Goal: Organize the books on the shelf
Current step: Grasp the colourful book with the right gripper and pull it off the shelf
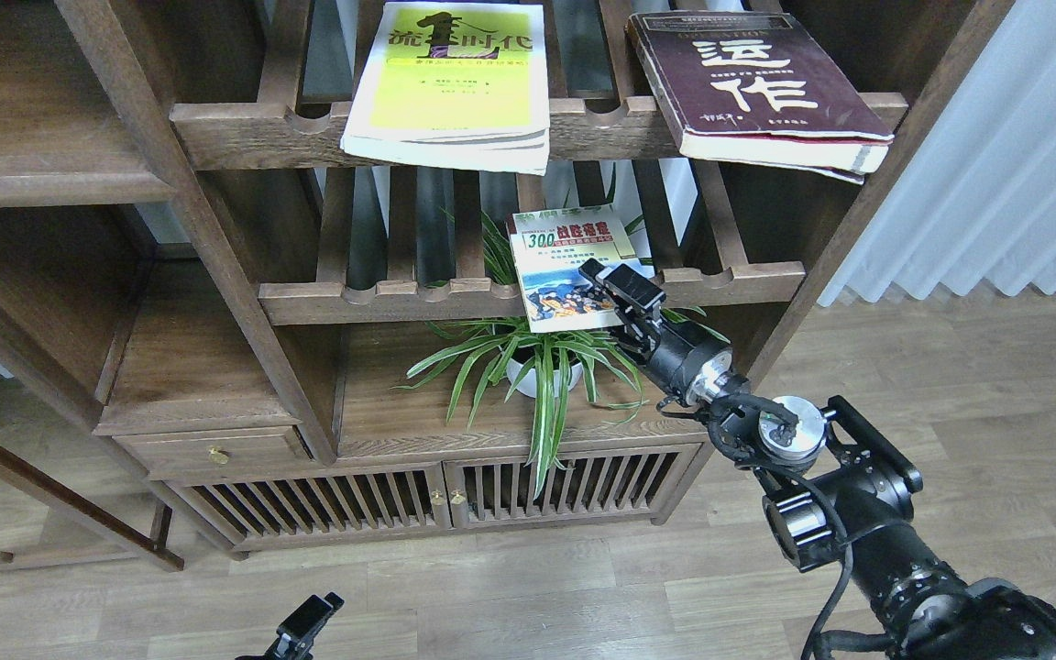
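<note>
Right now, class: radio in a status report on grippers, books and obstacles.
Right gripper at white red-titled book on lower slatted rack; grip unclear. Left gripper low, idle. Yellow-green book, maroon book on upper rack. Spider plant below.

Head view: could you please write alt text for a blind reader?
The right claw grips a white book at the lower slatted rack, above a potted plant. A yellow-green book and a maroon book lie on the upper rack.

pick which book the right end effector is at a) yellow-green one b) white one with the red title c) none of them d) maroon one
b, the right end effector is at the lower right edge of the white book with the red title on the lower slatted rack, while the yellow-green book and the maroon book lie on the rack above.
</note>
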### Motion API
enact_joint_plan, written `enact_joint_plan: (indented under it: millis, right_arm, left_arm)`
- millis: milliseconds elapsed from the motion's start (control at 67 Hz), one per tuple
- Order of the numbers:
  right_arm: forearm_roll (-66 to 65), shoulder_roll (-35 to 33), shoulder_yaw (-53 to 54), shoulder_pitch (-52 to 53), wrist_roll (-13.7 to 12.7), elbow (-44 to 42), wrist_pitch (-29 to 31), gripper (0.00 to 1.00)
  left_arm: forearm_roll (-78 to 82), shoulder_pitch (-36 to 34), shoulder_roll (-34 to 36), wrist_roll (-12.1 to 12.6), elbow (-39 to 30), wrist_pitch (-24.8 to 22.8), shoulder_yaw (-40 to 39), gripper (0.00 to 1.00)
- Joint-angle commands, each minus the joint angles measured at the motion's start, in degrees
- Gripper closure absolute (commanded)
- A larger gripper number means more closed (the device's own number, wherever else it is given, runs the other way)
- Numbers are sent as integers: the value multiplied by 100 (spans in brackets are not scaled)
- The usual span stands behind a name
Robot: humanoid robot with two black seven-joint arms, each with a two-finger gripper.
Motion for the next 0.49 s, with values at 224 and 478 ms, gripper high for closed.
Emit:
enact_joint_plan:
  millis: [224,478]
  right_arm:
    - [46,0,48,-288,-85,116,667,96]
    - [151,0,136,-1448,-538,1338,667,96]
  left_arm:
    - [-9,9,5,-17,-9,0,-38,0]
    - [-44,-26,5,-17,-71,0,-56,0]
